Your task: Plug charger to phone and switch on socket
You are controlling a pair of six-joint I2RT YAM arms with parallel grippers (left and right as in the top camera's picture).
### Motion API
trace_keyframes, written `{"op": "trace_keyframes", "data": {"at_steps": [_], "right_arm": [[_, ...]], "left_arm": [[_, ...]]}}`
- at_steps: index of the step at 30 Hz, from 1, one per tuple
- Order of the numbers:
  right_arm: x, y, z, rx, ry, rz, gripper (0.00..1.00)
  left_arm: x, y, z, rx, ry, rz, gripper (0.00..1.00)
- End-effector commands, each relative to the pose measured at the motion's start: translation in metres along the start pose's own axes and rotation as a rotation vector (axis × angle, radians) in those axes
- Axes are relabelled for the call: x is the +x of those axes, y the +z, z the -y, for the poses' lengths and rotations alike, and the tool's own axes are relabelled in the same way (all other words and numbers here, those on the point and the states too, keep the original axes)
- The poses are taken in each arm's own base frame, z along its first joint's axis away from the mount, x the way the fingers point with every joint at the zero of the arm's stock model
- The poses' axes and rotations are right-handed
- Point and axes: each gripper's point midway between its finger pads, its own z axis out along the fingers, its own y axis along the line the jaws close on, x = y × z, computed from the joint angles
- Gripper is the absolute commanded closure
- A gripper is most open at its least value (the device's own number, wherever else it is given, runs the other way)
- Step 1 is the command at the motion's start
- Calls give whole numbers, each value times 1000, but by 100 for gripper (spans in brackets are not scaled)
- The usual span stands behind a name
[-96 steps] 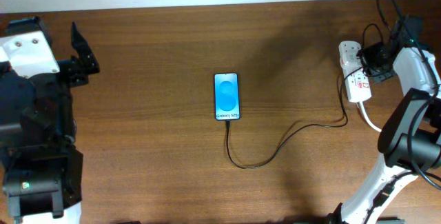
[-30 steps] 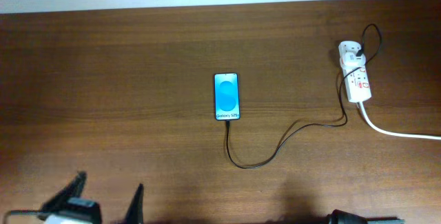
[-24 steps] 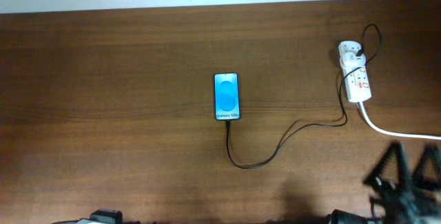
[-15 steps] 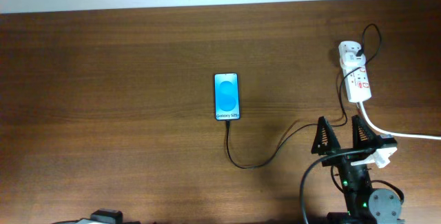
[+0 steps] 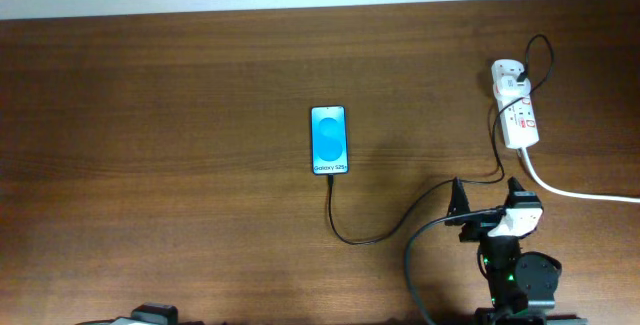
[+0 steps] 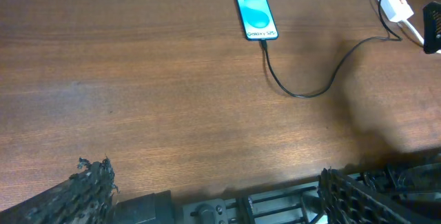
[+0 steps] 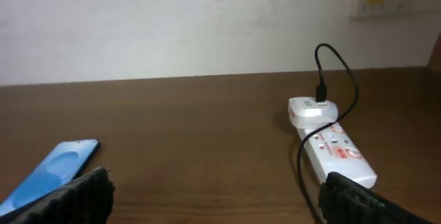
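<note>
phone (image 5: 330, 140): flat, screen up and lit blue, about mid-desk (image 5: 180, 115); short ends face the far and near edges.
charger (image 5: 330, 205): plug tip sits at the phone's near short end; thin black cable loops toward the near edge, then runs right and up to the white adapter (image 5: 508, 69).
white adapter: seated at the far end of the socket (image 5: 521, 123).
socket: near the far-right corner, long axis far-to-near; switch position too small to read.
thick white cord (image 5: 580, 193): leaves the socket's near end and exits over the right edge.
right gripper (image 5: 487, 205): jaws spread wide, nothing held; by the near edge, right of centre, just on the near side of the cable run; height over the desk unclear.
left gripper (image 6: 210, 176): fingers wide apart, empty; at the near edge, left of the phone and well apart from it.
right wrist view: phone low left, socket and adapter on the right.
</note>
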Motion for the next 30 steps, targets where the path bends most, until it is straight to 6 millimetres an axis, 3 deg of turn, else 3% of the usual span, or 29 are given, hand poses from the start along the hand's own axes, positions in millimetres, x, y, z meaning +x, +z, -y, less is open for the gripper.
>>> {"op": "trace_keyframes", "data": {"at_steps": [1, 20, 21, 22, 24, 26, 28, 30], "right_arm": [[1, 0, 3, 15, -75, 0, 1], [2, 0, 3, 15, -75, -2, 1], [2, 0, 3, 15, -75, -2, 1], [2, 0, 3, 15, -75, -2, 1], [2, 0, 3, 15, -75, -2, 1], [2, 0, 3, 15, -75, -2, 1], [2, 0, 3, 15, -75, -2, 2], [2, 0, 3, 15, -75, -2, 1]], "left_arm": [[-1, 0, 1, 5, -4, 2, 1], [-1, 0, 3, 18, -3, 6, 1], [-7, 0, 4, 24, 6, 28, 1], [-27, 3, 4, 37, 45, 107, 1], [-73, 20, -3, 20, 166, 366, 1], [-81, 54, -14, 1, 245, 497, 1], [-83, 99, -28, -6, 275, 589, 1], [-88, 129, -38, -45, 374, 688, 1]]}}
